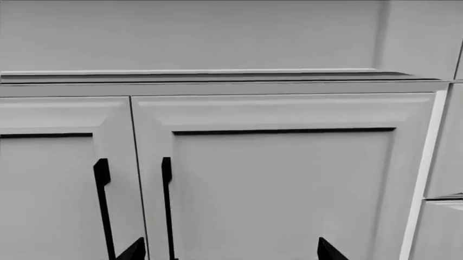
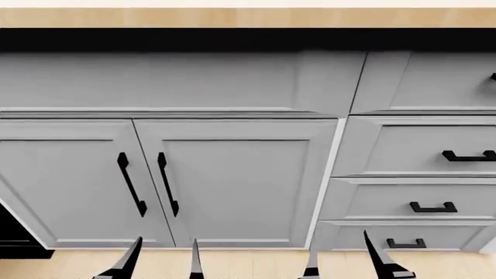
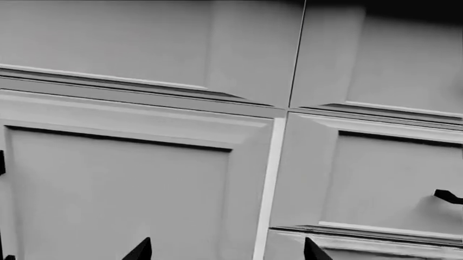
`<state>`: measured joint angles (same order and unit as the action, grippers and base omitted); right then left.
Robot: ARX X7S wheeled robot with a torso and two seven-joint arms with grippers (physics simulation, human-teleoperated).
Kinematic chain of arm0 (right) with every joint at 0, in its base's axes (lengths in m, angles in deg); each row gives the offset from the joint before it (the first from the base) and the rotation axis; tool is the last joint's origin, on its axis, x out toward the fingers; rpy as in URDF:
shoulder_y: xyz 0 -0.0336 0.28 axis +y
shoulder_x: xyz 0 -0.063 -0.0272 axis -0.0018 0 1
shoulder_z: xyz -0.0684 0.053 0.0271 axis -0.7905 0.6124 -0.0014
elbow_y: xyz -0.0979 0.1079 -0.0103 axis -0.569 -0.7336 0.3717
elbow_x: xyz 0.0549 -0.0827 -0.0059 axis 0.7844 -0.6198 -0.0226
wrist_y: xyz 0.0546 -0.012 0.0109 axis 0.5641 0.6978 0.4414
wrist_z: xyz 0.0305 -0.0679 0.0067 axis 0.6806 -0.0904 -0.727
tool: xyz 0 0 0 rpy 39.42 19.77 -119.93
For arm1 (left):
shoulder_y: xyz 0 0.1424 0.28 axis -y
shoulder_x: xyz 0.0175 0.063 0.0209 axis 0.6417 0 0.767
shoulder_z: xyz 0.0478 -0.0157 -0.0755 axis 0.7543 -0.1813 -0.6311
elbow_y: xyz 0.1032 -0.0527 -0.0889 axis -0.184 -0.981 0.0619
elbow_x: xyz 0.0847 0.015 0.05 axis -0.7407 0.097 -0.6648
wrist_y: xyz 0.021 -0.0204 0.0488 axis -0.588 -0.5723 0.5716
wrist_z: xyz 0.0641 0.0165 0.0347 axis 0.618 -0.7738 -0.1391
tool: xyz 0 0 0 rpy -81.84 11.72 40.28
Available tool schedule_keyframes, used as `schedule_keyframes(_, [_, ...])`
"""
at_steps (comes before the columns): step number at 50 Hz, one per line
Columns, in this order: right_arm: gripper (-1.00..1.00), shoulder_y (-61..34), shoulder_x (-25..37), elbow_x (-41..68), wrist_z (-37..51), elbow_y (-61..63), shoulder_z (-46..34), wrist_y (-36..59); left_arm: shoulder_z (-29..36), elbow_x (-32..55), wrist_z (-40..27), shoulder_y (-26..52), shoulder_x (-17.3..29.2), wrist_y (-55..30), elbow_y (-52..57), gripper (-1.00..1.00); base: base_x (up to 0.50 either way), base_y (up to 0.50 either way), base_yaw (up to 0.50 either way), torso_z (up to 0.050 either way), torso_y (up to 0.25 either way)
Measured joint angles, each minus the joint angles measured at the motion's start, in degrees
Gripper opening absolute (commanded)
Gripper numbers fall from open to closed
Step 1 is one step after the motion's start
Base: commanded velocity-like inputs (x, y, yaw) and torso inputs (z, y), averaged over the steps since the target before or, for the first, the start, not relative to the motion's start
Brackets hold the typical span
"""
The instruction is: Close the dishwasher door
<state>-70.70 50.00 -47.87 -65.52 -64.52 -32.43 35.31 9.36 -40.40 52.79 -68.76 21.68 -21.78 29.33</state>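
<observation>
Only a narrow black patch (image 2: 14,232) shows at the lower left edge of the head view, beside the grey cabinets. Too little of it is visible to tell whether it is the dishwasher door. My left gripper (image 2: 161,264) is open in front of the double cabinet doors, with nothing between its fingers. In the left wrist view, the left gripper (image 1: 230,250) faces the right-hand cabinet door. My right gripper (image 2: 343,264) is also open and empty, low in front of the seam between cabinet and drawers. In the right wrist view, only the dark tips of the right gripper (image 3: 226,250) show.
Two grey panelled cabinet doors (image 2: 232,180) with black bar handles (image 2: 167,183) fill the middle. A stack of grey drawers (image 2: 410,151) with small black handles stands to the right. A wooden countertop edge (image 2: 248,17) runs overhead, and a light wood floor (image 2: 248,261) lies below.
</observation>
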Motion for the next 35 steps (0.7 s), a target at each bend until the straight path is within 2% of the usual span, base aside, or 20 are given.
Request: schedule_keyframes(35, [1.0, 1.72, 1.16, -1.61, 2.14, 0.88, -1.78, -0.22, 1.28, 2.02, -1.5, -1.73, 2.25, 1.99, 0.9, 1.0, 0.0, 0.0, 0.0, -0.05, 0.0])
